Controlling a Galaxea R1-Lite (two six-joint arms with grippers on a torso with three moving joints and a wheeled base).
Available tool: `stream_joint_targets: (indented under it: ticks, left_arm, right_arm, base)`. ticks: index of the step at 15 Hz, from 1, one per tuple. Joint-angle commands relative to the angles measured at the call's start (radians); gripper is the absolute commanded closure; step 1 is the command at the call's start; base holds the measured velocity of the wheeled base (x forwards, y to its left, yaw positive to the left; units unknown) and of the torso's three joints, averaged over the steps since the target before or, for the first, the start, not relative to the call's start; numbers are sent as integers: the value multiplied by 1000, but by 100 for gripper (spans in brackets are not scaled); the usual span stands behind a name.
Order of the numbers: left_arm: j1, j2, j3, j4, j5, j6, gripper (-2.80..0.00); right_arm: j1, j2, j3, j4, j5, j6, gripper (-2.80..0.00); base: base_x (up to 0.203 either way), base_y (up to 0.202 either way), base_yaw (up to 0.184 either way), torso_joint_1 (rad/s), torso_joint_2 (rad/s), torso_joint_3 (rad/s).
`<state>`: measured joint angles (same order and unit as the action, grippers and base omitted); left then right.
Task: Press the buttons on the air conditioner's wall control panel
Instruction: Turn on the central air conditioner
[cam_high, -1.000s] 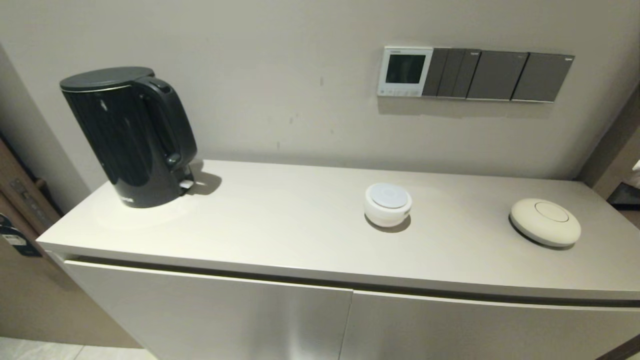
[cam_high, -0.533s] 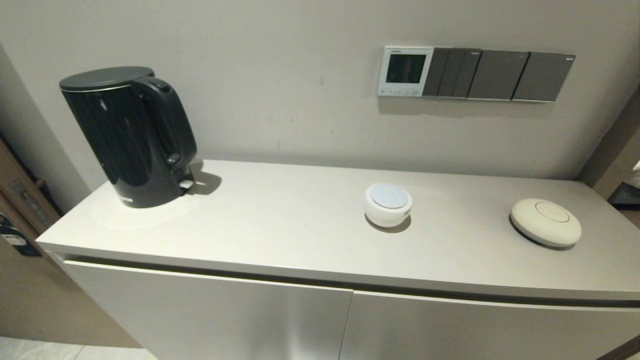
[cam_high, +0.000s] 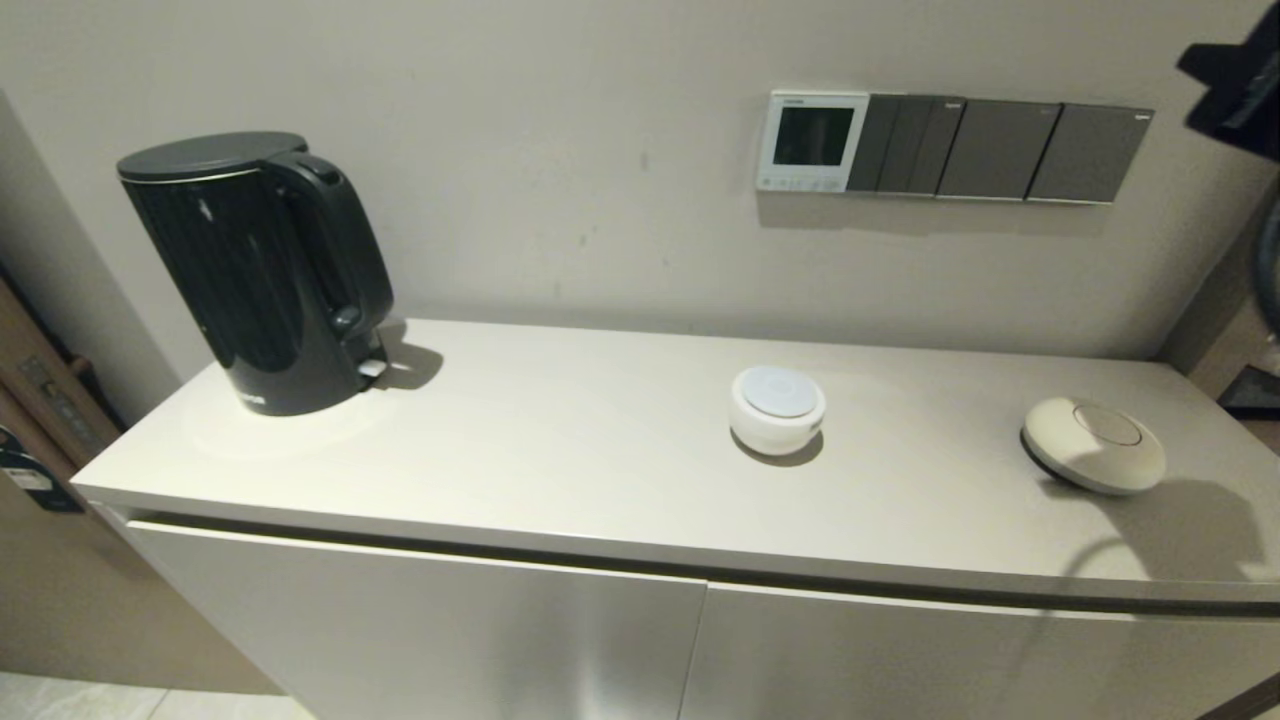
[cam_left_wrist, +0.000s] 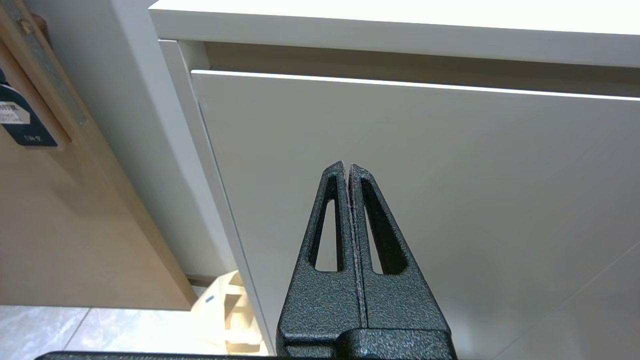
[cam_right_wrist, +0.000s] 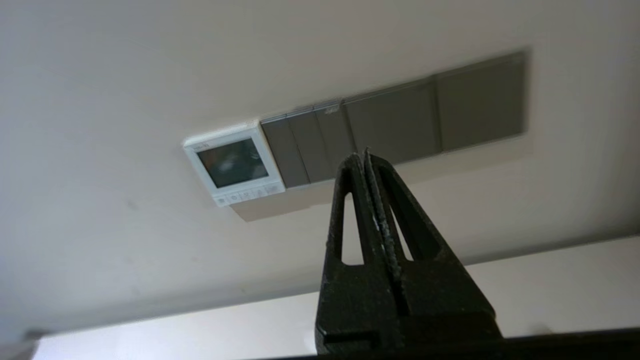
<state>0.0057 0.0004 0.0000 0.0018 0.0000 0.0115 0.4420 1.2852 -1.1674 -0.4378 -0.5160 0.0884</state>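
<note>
White panel: the wall control panel (cam_right_wrist: 233, 169) had a dark screen.
Right tool (cam_right_wrist: 361, 156): pressed together, apart from the buttons (cam_right_wrist: 246, 195).
Left tool (cam_left_wrist: 347, 169): pressed together, low.

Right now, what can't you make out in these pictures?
- Button markings on the thermostat: too small in head and right wrist views.
- Right gripper: head view's edge cuts it off.
- Left gripper: outside head view, facing the cabinet door.
- Kettle contents: lid shut.
</note>
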Motion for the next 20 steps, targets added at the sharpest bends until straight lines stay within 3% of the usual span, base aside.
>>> stream_joint_targets:
  ticks: [1, 4, 7, 11, 20]
  left_arm:
    - [0, 1, 0, 0, 0, -1, 0]
    - [0, 1, 0, 0, 0, -1, 0]
    - [0, 1, 0, 0, 0, -1, 0]
    - [0, 1, 0, 0, 0, -1, 0]
    - [0, 1, 0, 0, 0, -1, 0]
  right_arm:
    - [60, 194, -12, -104, -95, -4, 0]
    - [66, 297, -14, -229, -177, -8, 0]
    - [66, 363, -64, -262, -198, 0, 0]
    - [84, 473, -86, -328, -191, -6, 0]
    - [80, 644, -263, -329, -150, -19, 0]
  base:
    - [0, 0, 0, 0, 0, 0]
    - [0, 0, 0, 0, 0, 0]
    - [0, 0, 0, 0, 0, 0]
    - [0, 0, 0, 0, 0, 0]
    - [0, 0, 0, 0, 0, 0]
